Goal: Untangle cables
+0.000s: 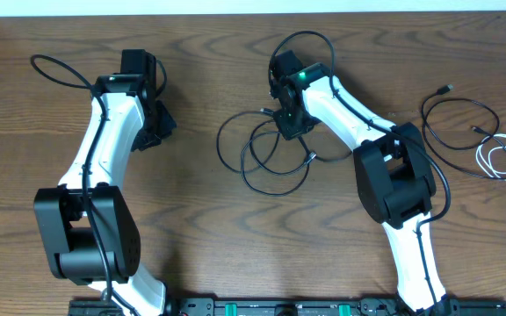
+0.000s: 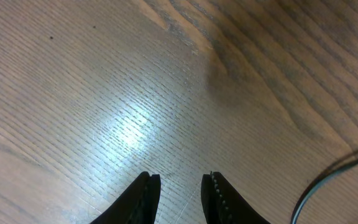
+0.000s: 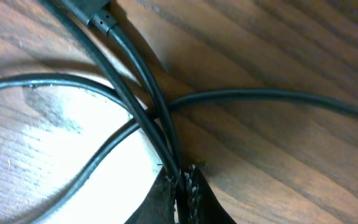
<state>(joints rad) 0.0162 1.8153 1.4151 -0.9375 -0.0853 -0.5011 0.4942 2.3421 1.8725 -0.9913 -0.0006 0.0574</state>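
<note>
Right side of desk (image 1: 191, 53): white cable (image 1: 503, 160) coiled, clear. Mid-desk: right tool (image 3: 180, 180) clamped on black cable (image 3: 260, 94) at a crossing. Likely two strands pinched, so pulling could tighten loops. Left tool (image 2: 180, 180) slightly apart, empty.

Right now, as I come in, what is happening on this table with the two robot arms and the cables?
The right hand is shut on the looped black cable in the middle of the table, pinching it where several strands cross. The left hand hangs open above bare wood and holds nothing. A coiled white cable lies at the far right next to a second black cable; no hand is near either of them.
</note>
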